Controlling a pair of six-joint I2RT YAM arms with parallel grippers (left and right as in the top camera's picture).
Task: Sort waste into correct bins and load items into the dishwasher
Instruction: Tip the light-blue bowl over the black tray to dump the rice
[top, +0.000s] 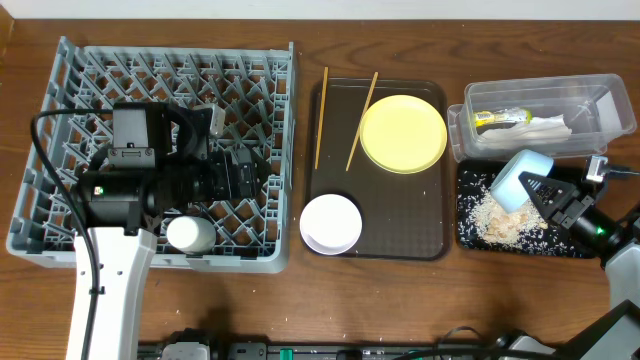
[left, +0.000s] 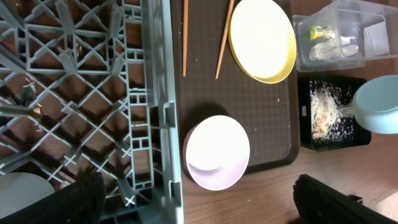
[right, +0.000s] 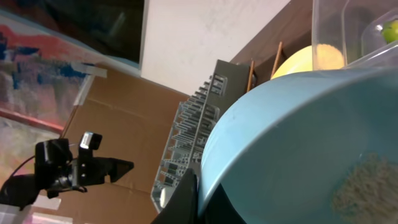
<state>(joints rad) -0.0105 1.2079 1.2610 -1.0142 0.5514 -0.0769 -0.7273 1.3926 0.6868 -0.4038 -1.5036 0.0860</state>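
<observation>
**Overhead:** At 3 o'clock, your right gripper (top: 533, 188) is clamped on the rim of the light blue bowl (top: 520, 176). It tilts the bowl over the black tray (top: 463, 240) so the rice crumbs (top: 497, 220) land on the heap there, not on the table (top: 400, 300). At 2 o'clock, the clear tub (top: 540, 86) holds the snack wrapper (top: 497, 117) and paper napkin (top: 548, 127). At centre, the brown serving tray (top: 385, 215) carries the yellow plate (top: 403, 133), white bowl (top: 330, 222) and two chopsticks (top: 321, 115), none yet loaded. At 9 o'clock, your left gripper (top: 245, 178) hovers over the grey dish rack (top: 60, 100).

**Left wrist:** Its fingers (left: 336, 202) are spread wide at the bottom corners of the frame, holding nothing. The white bowl sits between them toward 6 o'clock and looks like the handiest next pick.

**Right wrist:** The blue bowl fills the lower right of the frame, pinched at 7 o'clock by the dark fingers (right: 186, 202). A patch of crumbs clings inside at 4 o'clock, so the emptying looks unfinished. Once clean, the bowl likely belongs in the rack.
</observation>
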